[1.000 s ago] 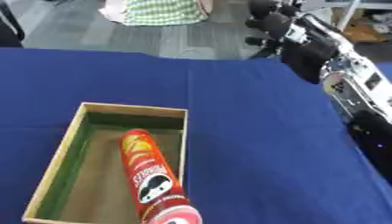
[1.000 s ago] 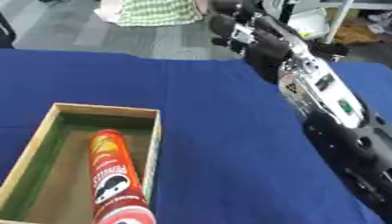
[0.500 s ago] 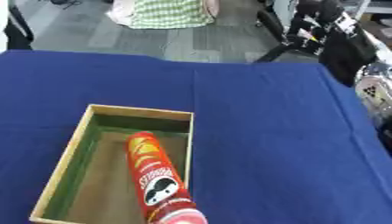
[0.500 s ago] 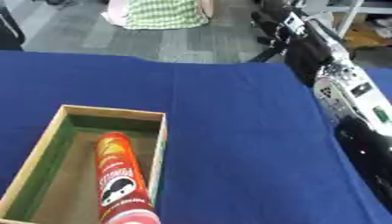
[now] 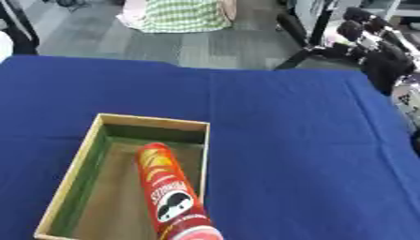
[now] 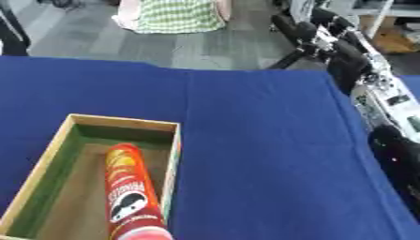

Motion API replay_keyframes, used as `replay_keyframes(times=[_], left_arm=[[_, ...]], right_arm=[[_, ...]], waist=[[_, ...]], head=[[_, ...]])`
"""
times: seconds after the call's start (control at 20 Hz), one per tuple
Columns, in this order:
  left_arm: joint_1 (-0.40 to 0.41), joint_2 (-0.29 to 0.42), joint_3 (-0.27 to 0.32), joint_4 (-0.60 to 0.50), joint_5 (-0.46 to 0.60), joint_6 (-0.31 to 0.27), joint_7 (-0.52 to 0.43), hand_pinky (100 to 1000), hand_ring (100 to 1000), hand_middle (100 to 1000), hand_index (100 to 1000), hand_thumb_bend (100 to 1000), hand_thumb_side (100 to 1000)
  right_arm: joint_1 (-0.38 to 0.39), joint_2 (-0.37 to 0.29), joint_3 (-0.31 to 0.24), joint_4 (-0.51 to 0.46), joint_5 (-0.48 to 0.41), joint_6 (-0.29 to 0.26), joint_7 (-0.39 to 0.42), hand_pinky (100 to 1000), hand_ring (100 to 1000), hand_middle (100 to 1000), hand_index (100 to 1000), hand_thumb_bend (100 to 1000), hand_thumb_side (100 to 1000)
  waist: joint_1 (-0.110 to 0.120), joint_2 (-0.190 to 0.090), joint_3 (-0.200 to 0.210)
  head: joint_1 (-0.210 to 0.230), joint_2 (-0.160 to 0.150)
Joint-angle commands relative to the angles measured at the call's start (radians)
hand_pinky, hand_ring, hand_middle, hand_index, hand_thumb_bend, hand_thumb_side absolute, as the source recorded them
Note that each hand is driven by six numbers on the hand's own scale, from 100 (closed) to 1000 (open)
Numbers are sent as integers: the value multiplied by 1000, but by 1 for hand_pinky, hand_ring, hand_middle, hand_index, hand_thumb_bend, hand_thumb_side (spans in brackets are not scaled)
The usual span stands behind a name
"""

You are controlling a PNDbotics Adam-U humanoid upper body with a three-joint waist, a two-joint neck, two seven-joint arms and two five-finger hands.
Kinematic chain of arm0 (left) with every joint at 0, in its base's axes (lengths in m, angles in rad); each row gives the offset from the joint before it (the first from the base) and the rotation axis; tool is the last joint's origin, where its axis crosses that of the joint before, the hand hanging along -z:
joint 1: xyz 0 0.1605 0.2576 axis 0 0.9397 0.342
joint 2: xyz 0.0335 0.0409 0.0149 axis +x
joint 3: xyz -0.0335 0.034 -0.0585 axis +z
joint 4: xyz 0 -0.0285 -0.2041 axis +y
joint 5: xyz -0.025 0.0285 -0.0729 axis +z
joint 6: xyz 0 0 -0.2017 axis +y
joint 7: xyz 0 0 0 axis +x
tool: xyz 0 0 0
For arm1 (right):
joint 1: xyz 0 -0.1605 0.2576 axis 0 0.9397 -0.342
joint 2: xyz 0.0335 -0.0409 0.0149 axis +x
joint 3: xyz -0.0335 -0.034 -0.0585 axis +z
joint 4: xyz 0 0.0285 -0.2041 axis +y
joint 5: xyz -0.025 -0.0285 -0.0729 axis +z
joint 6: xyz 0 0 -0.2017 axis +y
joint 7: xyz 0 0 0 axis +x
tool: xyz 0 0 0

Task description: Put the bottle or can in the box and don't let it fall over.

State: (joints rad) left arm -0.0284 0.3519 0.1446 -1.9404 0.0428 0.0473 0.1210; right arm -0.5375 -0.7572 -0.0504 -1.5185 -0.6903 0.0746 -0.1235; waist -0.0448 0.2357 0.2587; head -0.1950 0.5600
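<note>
Lower left: open wooden box with green-lined walls on a blue table, holding a red can. Can lying down inside, against the right wall, long axis running from the box's middle toward the bottom edge, lid end nearest. Upper right: right hand raised beyond the table's far edge, holding nothing; finger pose impossible to tell.

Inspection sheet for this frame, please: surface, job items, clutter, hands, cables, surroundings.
Surface: blue cloth table, smooth.
Job's things: red can lies in the wooden box, near its right wall, base end toward the far wall.
Clutter: nothing seen.
Hands: right hand raised beyond the table's far right corner, fingers unclear; left hand not seen.
Cables: nothing seen on the table.
Surroundings: grey floor, green checked cloth beyond the table.
</note>
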Motion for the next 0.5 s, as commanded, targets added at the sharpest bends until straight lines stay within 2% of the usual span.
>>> replay_keyframes(times=[0.05,0.15,0.5], left_arm=[[-5,29,0,-9,-8,-2,-3,992,803,842,832,100,656],[-6,29,0,-9,-9,-2,-4,992,803,842,832,100,656],[-9,30,-1,-10,-11,-2,-3,988,801,841,831,100,655]], right_arm=[[15,-63,-40,7,16,-35,-6,911,1000,1000,882,962,342],[40,-73,-54,16,19,-48,-15,908,1000,1000,879,980,358],[123,-92,-97,55,-2,-97,-44,909,1000,1000,874,825,225]], waist=[[3,-8,-3],[2,-7,-3],[0,-2,-3]], head=[[7,-13],[10,-14],[17,-19]])
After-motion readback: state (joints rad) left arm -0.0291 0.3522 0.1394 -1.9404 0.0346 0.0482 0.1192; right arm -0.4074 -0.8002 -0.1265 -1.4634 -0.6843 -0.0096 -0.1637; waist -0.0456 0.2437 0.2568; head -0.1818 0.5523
